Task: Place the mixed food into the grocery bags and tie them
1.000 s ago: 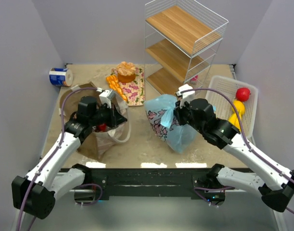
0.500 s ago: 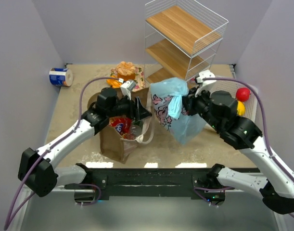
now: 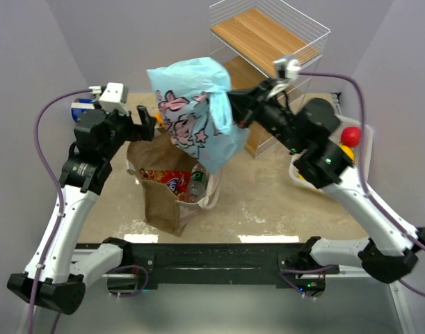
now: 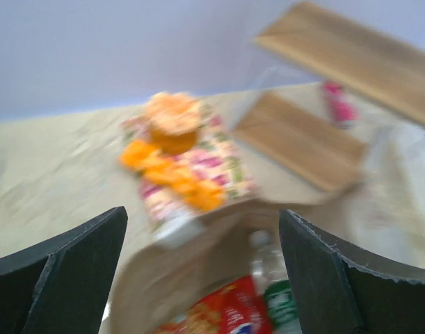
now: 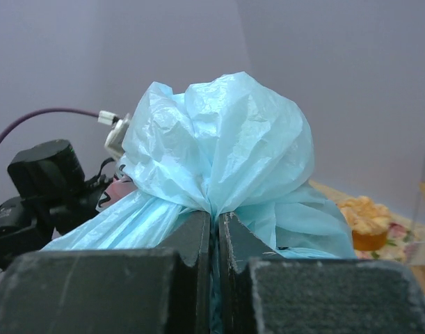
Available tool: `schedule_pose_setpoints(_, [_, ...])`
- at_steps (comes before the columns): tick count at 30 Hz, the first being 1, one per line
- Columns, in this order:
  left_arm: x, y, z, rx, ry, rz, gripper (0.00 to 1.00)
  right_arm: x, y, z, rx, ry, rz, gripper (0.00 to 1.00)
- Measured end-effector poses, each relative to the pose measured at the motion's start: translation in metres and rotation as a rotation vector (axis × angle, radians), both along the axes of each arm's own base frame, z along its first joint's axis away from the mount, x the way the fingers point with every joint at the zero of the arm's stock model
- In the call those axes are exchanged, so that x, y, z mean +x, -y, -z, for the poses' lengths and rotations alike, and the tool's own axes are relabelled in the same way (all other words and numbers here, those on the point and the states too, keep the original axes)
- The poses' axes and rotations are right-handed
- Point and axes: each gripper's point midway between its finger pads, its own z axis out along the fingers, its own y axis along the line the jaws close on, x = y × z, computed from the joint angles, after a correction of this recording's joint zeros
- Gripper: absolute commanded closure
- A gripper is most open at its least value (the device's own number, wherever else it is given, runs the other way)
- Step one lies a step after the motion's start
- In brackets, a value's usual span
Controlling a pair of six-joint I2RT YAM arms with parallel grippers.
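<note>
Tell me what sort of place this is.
Probably a staged robot test booth, not a real shop: plain walls box in a table, with a wire shelf rack and props like the brown paper bag and light-blue plastic bag.

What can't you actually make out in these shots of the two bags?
What the light-blue bag holds: top and right wrist views, opaque plastic hides it.
Bottom of the brown paper bag: top view, the red snack packet and bottle cover it.
Labels on that packet and bottle: left wrist view, motion blur smears them.
</note>
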Motion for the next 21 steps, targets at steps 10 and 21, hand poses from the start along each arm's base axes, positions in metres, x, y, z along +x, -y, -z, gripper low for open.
schedule_pose_setpoints(10, [-0.027, -0.062, 0.106, 0.077, -0.328, -0.178, 0.28, 0.023, -0.111, 0.099, -0.126, -0.162, -0.181, 1.00])
schedule_pose_setpoints(21, [-0.050, -0.065, 0.142, 0.085, -0.397, -0.176, 1.00, -0.008, -0.102, 0.174, -0.235, -0.255, -0.217, 1.00])
